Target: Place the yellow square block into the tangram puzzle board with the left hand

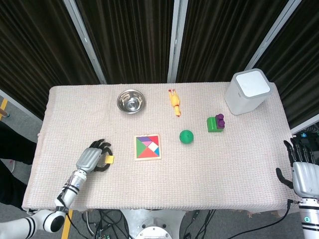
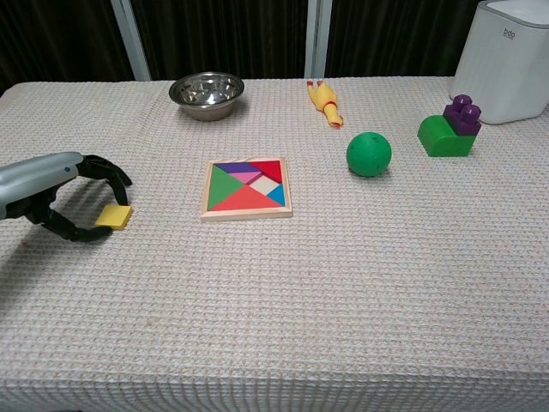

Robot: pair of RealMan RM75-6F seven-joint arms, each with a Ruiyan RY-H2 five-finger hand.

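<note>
The yellow square block lies flat on the cloth, left of the tangram puzzle board, and shows in the head view too: block, board. The board holds several coloured pieces with a pale empty slot at its right. My left hand arches over the block, with the thumb tip at the block's near-left edge and the fingers curved above its far edge. The block is not lifted. My right hand hangs off the table's right edge with fingers spread and empty.
A steel bowl stands at the back left and a yellow rubber chicken at the back middle. A green ball and a green and purple block sit to the board's right. A white bin fills the back right corner.
</note>
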